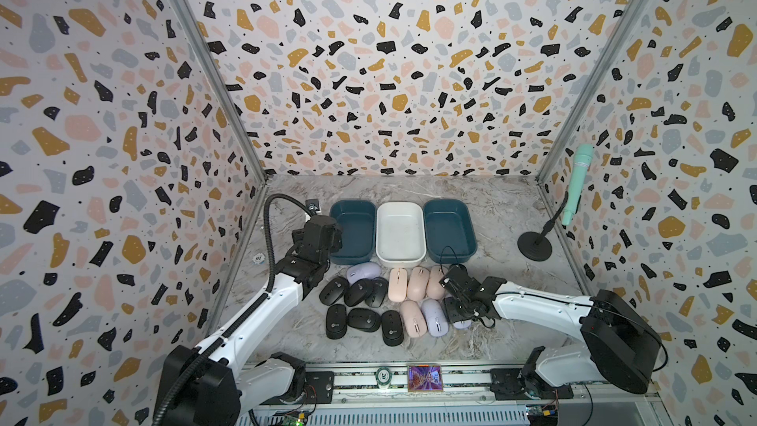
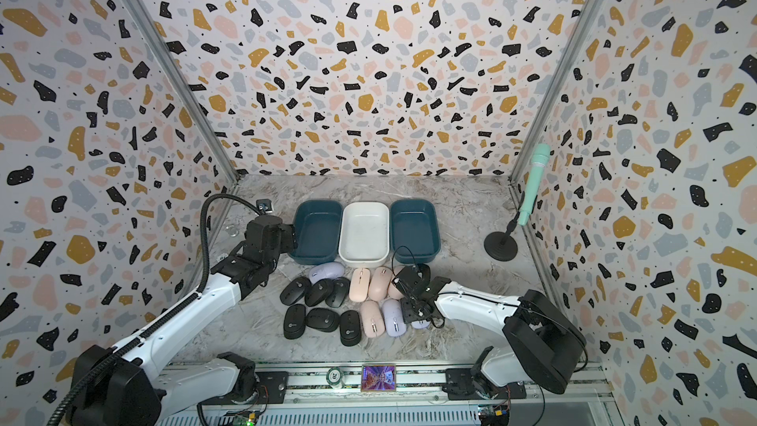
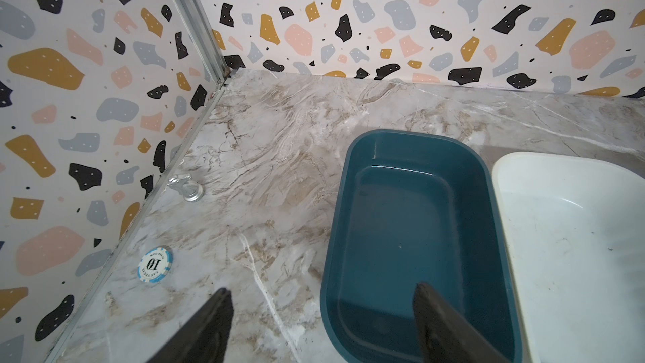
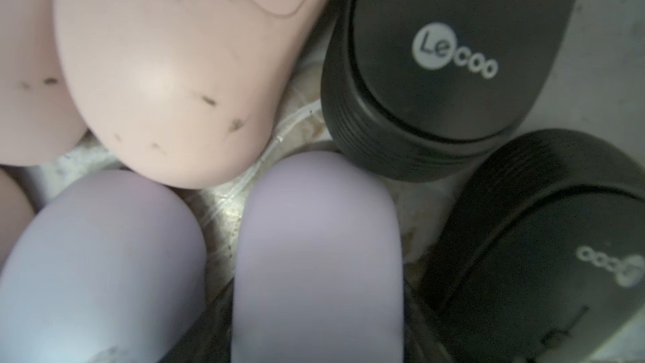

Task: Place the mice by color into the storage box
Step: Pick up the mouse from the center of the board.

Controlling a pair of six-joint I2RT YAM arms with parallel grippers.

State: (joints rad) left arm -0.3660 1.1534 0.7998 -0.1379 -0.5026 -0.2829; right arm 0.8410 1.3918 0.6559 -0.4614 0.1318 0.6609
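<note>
Three tubs make up the storage box: a teal one [image 1: 355, 235], a white one [image 1: 399, 231] and another teal one [image 1: 449, 229], all bare inside. In front of them lie the mice: several black [image 1: 336, 321], several pink [image 1: 418, 282] and lavender ones [image 1: 363, 272]. My right gripper [image 4: 317, 295] is down at the right end of the front row. Its fingers press both sides of a lavender mouse [image 4: 314, 239] that still rests on the table. My left gripper [image 3: 323, 289] hangs open and empty over the near left rim of the left teal tub [image 3: 412, 225].
A mint microphone on a black stand [image 1: 575, 186] is at the right wall. A poker chip [image 3: 154, 264] and a metal fitting [image 3: 186, 188] lie by the left wall. Another chip [image 1: 384, 374] and a small picture [image 1: 425, 379] sit on the front rail.
</note>
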